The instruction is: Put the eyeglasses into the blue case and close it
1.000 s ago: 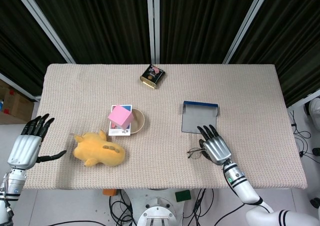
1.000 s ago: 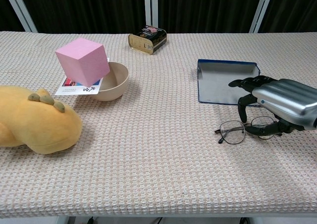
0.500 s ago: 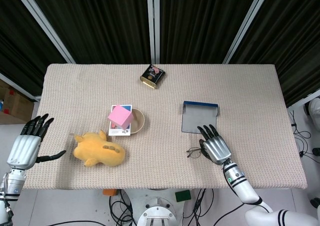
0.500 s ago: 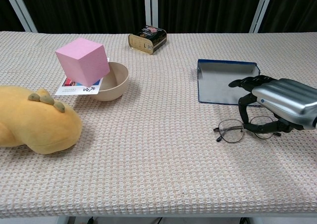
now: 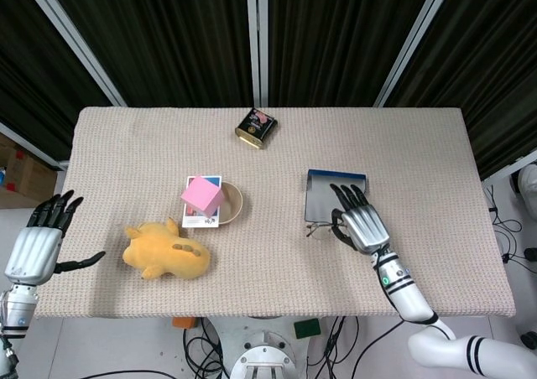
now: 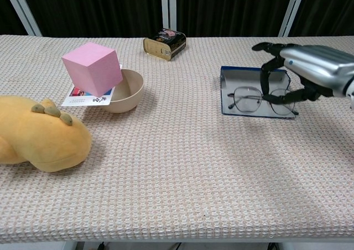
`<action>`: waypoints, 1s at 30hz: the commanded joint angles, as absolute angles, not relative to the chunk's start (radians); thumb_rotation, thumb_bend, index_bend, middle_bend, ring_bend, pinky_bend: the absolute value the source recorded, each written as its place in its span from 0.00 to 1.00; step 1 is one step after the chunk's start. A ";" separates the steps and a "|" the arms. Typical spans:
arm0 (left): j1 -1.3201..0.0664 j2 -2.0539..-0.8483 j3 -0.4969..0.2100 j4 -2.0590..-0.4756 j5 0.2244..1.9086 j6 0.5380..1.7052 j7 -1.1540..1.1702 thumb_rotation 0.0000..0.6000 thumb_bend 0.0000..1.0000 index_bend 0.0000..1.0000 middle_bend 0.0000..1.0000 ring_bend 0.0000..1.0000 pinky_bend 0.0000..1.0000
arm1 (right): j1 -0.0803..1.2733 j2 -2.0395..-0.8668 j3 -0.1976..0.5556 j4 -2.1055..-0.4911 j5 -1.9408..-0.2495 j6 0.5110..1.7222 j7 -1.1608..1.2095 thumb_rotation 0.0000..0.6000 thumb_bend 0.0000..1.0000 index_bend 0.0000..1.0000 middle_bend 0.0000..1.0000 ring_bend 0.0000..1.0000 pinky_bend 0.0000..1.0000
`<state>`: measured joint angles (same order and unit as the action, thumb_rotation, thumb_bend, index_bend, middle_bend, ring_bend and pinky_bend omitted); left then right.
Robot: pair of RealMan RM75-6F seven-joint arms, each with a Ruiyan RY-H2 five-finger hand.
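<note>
I am now holding the eyeglasses (image 6: 260, 101) off the desk (image 6: 182, 167): half a second ago they were lying flat on the weave under my right hand (image 6: 310, 68), and now they are hanging upright from my fingertips (image 6: 267, 73), lenses facing the chest camera, lifted and carried away from my body toward the open blue case (image 6: 228, 92). My right hand is pinching the frame near its right lens while the other fingers are spreading above it. In the chest view the glasses are showing directly in front of the case's pale lining; in the head view they (image 5: 321, 223) are sitting at the case's (image 5: 335, 178) near edge, just beside my right hand (image 5: 361, 220) on its left, so I cannot tell whether they are over the tray or short of its rim. That means the pick-up is done and I am judging the carry nearly finished; what remains is lowering them in, letting go, and shutting the lid. My left hand (image 5: 35, 243) is hanging off the far left edge of the desk, fingers apart and holding nothing. The yellow plush toy (image 6: 38, 139), the pink cube (image 6: 91, 68) resting on the beige bowl (image 6: 128, 89), and the small tin (image 6: 164, 43) are all lying well apart from my right hand, on its left.
</note>
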<state>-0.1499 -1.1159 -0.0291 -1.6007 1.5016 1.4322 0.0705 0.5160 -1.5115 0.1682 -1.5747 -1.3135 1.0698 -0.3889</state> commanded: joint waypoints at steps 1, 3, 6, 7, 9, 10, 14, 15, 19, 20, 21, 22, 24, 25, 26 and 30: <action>-0.147 -1.112 -0.029 -1.599 1.499 1.435 0.067 0.31 0.00 0.07 0.00 0.00 0.11 | 0.590 -1.517 0.255 -1.562 -1.183 1.005 -0.433 1.00 0.98 0.66 0.02 0.00 0.00; -0.146 -1.111 -0.030 -1.597 1.497 1.435 0.061 0.30 0.00 0.07 0.00 0.00 0.11 | 0.626 -1.530 0.284 -1.532 -1.123 0.985 -0.479 1.00 0.98 0.66 0.02 0.00 0.00; -0.145 -1.111 -0.031 -1.591 1.496 1.434 0.051 0.30 0.00 0.07 0.00 0.00 0.11 | 0.671 -1.558 0.312 -1.481 -1.046 0.968 -0.530 1.00 0.98 0.66 0.02 0.00 0.00; -0.145 -1.111 -0.031 -1.589 1.496 1.433 0.048 0.30 0.00 0.07 0.00 0.00 0.11 | 0.683 -1.566 0.317 -1.465 -1.025 0.962 -0.541 1.00 0.98 0.66 0.02 0.00 0.00; -0.146 -1.111 -0.031 -1.584 1.495 1.431 0.043 0.30 0.00 0.07 0.00 0.00 0.10 | 0.710 -1.588 0.326 -1.424 -0.980 0.946 -0.561 1.00 0.98 0.66 0.01 0.00 0.00; -0.146 -1.112 -0.031 -1.582 1.495 1.430 0.041 0.31 0.00 0.07 0.00 0.00 0.11 | 0.722 -1.597 0.328 -1.406 -0.963 0.938 -0.567 1.00 0.98 0.66 0.01 0.00 0.00; -0.148 -1.114 -0.031 -1.573 1.493 1.424 0.033 0.30 0.00 0.07 0.00 0.00 0.11 | 0.767 -1.642 0.326 -1.321 -0.918 0.912 -0.581 1.00 0.97 0.66 0.02 0.00 0.00; -0.148 -1.115 -0.030 -1.572 1.492 1.422 0.032 0.31 0.00 0.07 0.00 0.00 0.11 | 0.775 -1.651 0.324 -1.304 -0.912 0.907 -0.582 1.00 0.97 0.66 0.02 0.00 0.00; -0.148 -1.115 -0.031 -1.567 1.490 1.420 0.028 0.31 0.00 0.07 0.00 0.00 0.11 | 0.802 -1.682 0.316 -1.248 -0.890 0.888 -0.583 1.00 0.97 0.66 0.02 0.00 0.00; -0.148 -1.115 -0.031 -1.566 1.489 1.419 0.027 0.30 0.00 0.07 0.00 0.00 0.11 | 0.807 -1.687 0.313 -1.237 -0.886 0.885 -0.584 1.00 0.97 0.66 0.02 0.00 0.00; -0.147 -1.115 -0.031 -1.565 1.489 1.419 0.026 0.30 0.00 0.07 0.00 0.00 0.11 | 0.813 -1.694 0.310 -1.224 -0.880 0.882 -0.585 1.00 0.97 0.66 0.02 0.00 0.00; -0.147 -1.115 -0.031 -1.564 1.488 1.419 0.025 0.30 0.00 0.07 0.00 0.00 0.11 | 0.817 -1.698 0.307 -1.214 -0.877 0.881 -0.587 1.00 0.97 0.66 0.02 0.00 0.00; -0.147 -1.116 -0.031 -1.562 1.487 1.418 0.022 0.30 0.00 0.07 0.00 0.00 0.11 | 0.822 -1.710 0.300 -1.193 -0.865 0.879 -0.589 1.00 0.97 0.66 0.02 0.00 0.00; -0.148 -1.117 -0.031 -1.560 1.487 1.417 0.021 0.30 0.00 0.07 0.00 0.00 0.11 | 0.823 -1.714 0.297 -1.184 -0.860 0.877 -0.589 1.00 0.97 0.66 0.02 0.00 0.00; -0.148 -1.118 -0.030 -1.559 1.487 1.415 0.021 0.30 0.00 0.07 0.00 0.00 0.11 | 0.824 -1.718 0.292 -1.176 -0.855 0.874 -0.590 1.00 0.98 0.66 0.02 0.00 0.00; -0.151 -1.121 -0.030 -1.553 1.487 1.409 0.018 0.30 0.00 0.07 0.00 0.00 0.10 | 0.828 -1.735 0.275 -1.131 -0.844 0.874 -0.595 1.00 0.98 0.66 0.01 0.00 0.00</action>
